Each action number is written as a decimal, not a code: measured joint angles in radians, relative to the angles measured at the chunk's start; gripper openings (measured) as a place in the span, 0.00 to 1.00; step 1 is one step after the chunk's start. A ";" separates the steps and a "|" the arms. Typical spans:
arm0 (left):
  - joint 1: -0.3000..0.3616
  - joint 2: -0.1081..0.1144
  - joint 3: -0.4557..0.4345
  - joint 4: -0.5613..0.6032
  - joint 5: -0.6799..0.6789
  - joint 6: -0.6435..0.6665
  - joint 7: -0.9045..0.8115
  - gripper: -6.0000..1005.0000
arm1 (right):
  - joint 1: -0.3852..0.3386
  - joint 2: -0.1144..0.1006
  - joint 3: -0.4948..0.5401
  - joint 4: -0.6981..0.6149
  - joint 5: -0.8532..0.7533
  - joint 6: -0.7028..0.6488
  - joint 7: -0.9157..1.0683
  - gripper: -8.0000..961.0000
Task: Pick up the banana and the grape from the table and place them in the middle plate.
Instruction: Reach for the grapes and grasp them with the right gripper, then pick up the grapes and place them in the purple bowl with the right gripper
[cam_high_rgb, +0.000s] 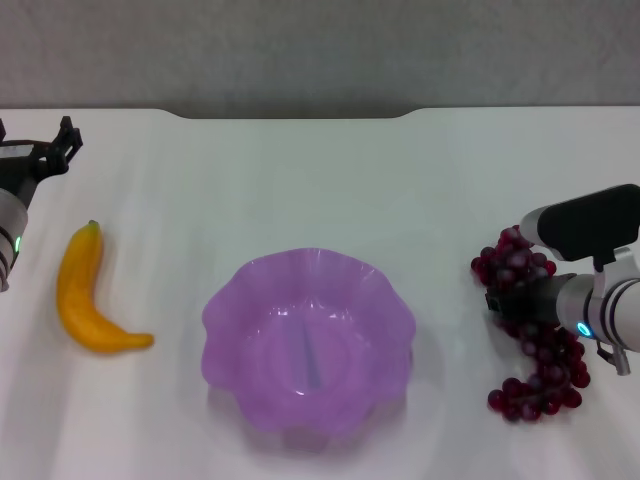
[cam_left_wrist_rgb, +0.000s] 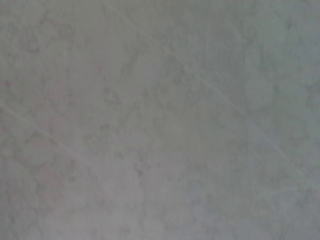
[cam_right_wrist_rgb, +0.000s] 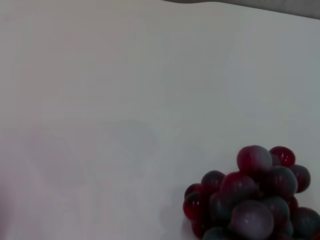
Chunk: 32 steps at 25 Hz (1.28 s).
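Note:
The banana lies on the white table at the left, stem tip pointing away from me. The purple middle plate stands empty in the centre front. The grape bunch lies at the right and also shows in the right wrist view, resting on the table. My right gripper is down at the middle of the bunch, partly covering it. My left gripper is open and empty at the far left, beyond the banana. The left wrist view shows only a bare grey surface beyond the table.
The table's grey far edge runs across the back. White tabletop lies between the plate and each fruit.

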 joint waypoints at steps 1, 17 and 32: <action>0.000 0.000 0.000 0.000 0.000 0.000 0.000 0.89 | 0.000 0.000 -0.005 -0.001 0.000 0.000 -0.001 0.55; 0.001 0.000 0.000 0.000 0.000 0.000 0.000 0.89 | -0.008 0.000 -0.033 -0.004 -0.005 -0.050 -0.002 0.46; 0.007 0.000 0.000 0.001 0.000 0.000 0.000 0.89 | -0.074 0.001 -0.033 -0.016 0.001 -0.235 0.004 0.43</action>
